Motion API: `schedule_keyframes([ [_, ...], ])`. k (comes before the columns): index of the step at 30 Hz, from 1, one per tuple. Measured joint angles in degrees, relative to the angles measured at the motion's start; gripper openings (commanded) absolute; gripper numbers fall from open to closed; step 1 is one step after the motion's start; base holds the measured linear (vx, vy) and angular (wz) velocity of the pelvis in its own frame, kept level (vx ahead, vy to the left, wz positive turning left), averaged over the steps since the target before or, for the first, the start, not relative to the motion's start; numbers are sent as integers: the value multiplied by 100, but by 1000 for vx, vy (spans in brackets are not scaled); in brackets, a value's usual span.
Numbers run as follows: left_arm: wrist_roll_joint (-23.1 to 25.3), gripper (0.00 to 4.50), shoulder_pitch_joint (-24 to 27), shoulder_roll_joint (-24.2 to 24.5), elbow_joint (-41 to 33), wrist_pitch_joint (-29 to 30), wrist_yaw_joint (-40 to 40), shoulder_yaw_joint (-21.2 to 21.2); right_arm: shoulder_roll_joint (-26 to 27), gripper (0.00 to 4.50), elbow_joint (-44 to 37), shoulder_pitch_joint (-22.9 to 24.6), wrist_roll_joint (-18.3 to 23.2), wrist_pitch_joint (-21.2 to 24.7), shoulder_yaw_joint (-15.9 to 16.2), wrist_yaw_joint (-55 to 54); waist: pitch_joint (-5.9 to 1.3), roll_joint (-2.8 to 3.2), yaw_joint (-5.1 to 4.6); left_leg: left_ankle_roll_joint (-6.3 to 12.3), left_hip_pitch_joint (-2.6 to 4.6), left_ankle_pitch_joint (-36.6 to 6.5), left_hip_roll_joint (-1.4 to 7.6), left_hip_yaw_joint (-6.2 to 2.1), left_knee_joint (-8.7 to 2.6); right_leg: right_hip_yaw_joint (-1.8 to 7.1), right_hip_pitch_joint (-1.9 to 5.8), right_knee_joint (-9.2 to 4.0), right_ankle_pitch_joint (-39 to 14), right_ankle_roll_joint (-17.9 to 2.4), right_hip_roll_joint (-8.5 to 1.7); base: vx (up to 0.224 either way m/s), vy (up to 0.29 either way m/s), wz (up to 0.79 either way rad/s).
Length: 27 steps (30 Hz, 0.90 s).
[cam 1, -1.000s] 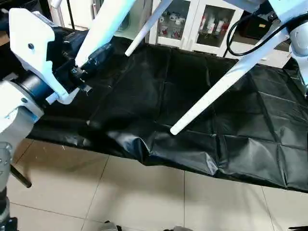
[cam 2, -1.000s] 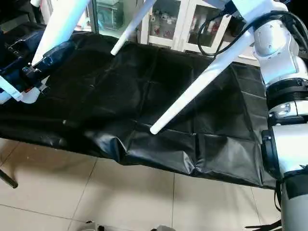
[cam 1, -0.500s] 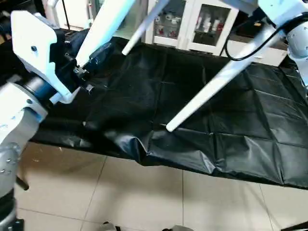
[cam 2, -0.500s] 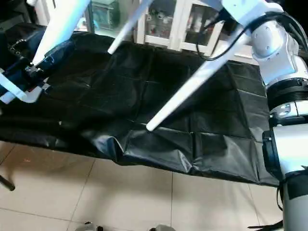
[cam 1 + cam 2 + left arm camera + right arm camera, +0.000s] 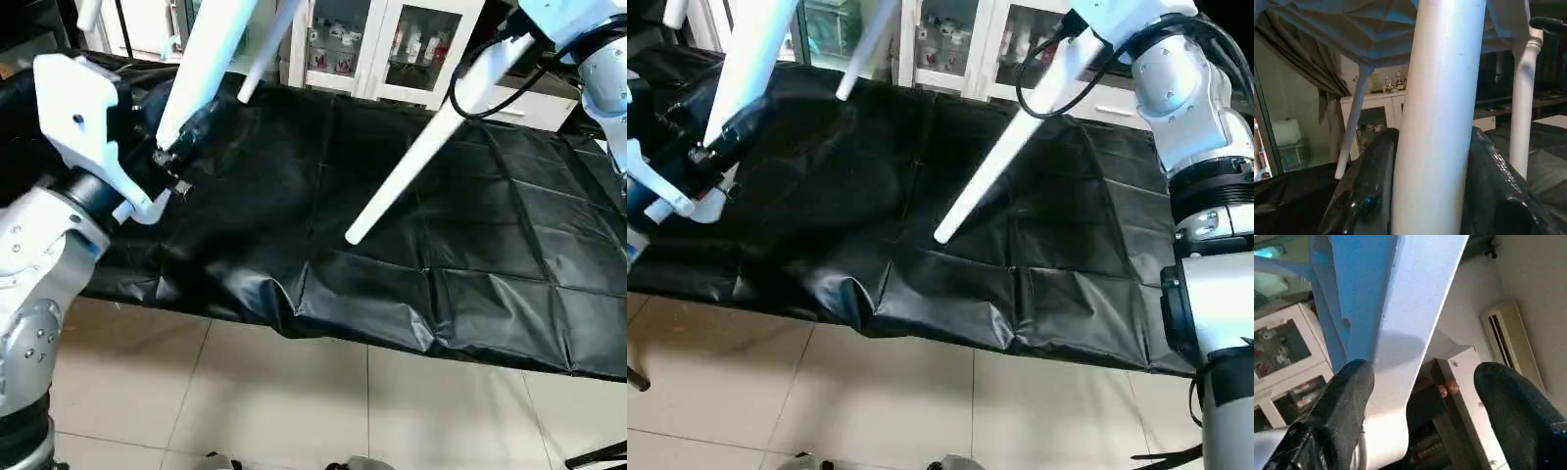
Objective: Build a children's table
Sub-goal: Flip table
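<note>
children's table (image 5: 220,39) — left claw (image 5: 1420,196) grips leg | black-sheeted work table (image 5: 470,245) beneath

White legs (image 5: 416,162), shiny black creased sheet on the counter (image 5: 470,245), beige floor tiles (image 5: 294,392), glossy black fingers (image 5: 1364,196).

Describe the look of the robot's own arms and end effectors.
Both arms are silver-grey metal with rounded joint housings and dark bands between segments. The left arm ends in a white angular wrist housing. The right arm carries a looping black cable. Each end effector has two glossy black, rounded fingers: the left end effector, the right end effector.
</note>
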Motion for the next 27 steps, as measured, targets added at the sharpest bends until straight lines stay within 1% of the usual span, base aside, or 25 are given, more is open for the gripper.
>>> schedule_keyframes([
  [3, 77, 172, 103, -123, 83, -169, -1, -72, 98, 364, -108, 177, 213, -111, -174, 111, -7, -15, 5, 0, 1, 0, 1, 0, 0, -2, 0, 0, 0, 1, 0, 0, 0, 0],
  [7, 209, 172, 253, -265, 235, -397, -14, -170, 335, 364, -230, 489, 673, -200, -411, 400, -11, -24, 4, 1, 2, 0, 1, 0, 1, -1, 1, 0, 2, 0, 0, 0, 0, 0],
  [10, 246, 172, 319, -332, 374, -530, -48, -232, 434, 364, -315, 700, 905, -234, -459, 572, -10, -30, 7, 3, 1, 1, 1, 0, 1, -2, 1, 0, 6, 0, 0, 0, 0, 0],
  [13, 364, 171, 361, -392, 574, -760, -130, -301, 614, 364, -719, 1076, 1173, -295, -593, 828, -21, -50, 12, 4, 4, 3, 3, -1, 0, -5, 3, 1, 7, 1, 0, 0, 0, 0],
  [17, 465, 168, 452, -443, 717, -968, -215, -408, 718, 364, -911, 1350, 1281, -276, -598, 903, -19, -70, 17, 12, 1, 8, 3, 1, 2, -3, 4, -2, 12, -6, 0, 0, 0, 0],
  [21, 589, 166, 498, -542, 958, -1229, -269, -539, 823, 364, -1234, 1715, 1396, -118, -640, 985, -20, -121, 46, 12, 3, 8, 4, -1, 1, -6, 9, -6, 12, -4, 0, 0, 0, 0],
  [23, 696, 166, 500, -624, 1111, -1347, -275, -647, 911, 364, -1475, 1969, 1426, 31, -644, 1077, -18, -128, 51, 13, 2, 8, 3, 0, 2, -3, 12, -15, 19, 5, 0, 0, 0, 0],
  [27, 849, 163, 498, -768, 1373, -1510, -271, -778, 1007, 364, -1755, 2239, 1637, 297, -686, 1176, -16, -141, 53, 15, 3, 10, 4, 3, 4, -2, 10, -14, 28, 13, -1, 0, 0, 0],
])
